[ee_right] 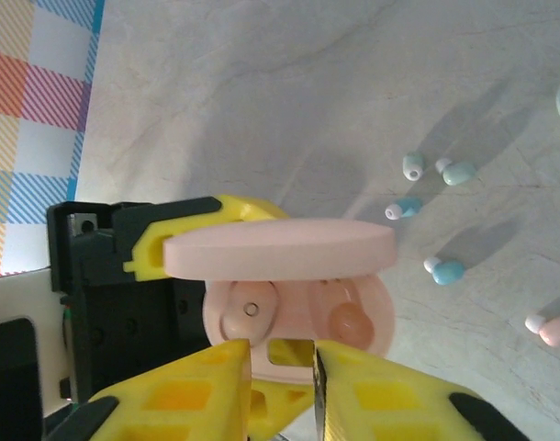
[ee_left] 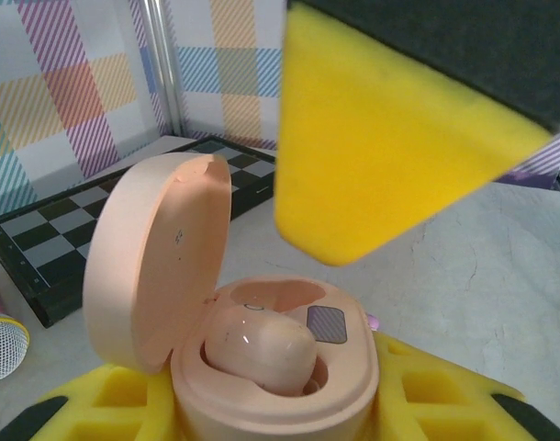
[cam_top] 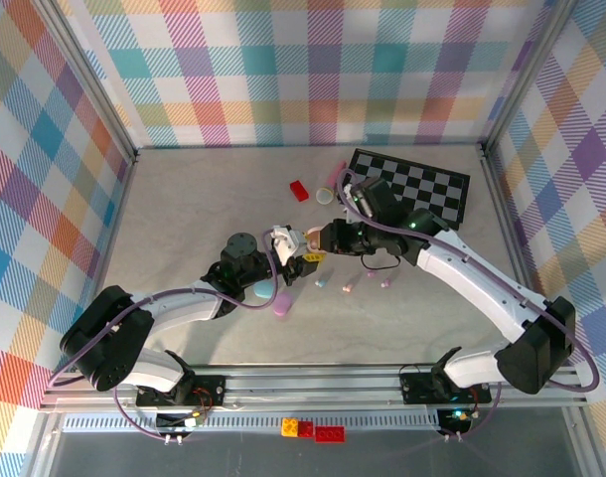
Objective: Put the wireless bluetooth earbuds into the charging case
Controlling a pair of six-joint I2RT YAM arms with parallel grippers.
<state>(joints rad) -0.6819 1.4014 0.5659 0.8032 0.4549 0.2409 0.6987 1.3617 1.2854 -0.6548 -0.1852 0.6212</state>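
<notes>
My left gripper (ee_left: 275,409) is shut on a pink charging case (ee_left: 280,386) and holds it above the table with its lid (ee_left: 156,257) swung open. One pink earbud (ee_left: 257,347) lies in the near socket; the far socket (ee_left: 266,296) looks empty. In the right wrist view the same case (ee_right: 303,317) shows that bud (ee_right: 352,323) under the lid (ee_right: 280,250). My right gripper (ee_right: 282,367) hovers just over the case's rim, its jaws a little apart with nothing between them. One of its yellow fingers (ee_left: 381,138) hangs above the case. From above, both grippers (cam_top: 275,248) (cam_top: 316,248) meet mid-table.
Loose mint (ee_right: 459,173), teal (ee_right: 448,271) and pink (ee_right: 555,329) earbuds lie on the table right of the case. A purple case (cam_top: 281,306) and a mint case (cam_top: 257,292) sit by the left arm. A checkerboard (cam_top: 422,189) and a red brick (cam_top: 299,190) lie at the back.
</notes>
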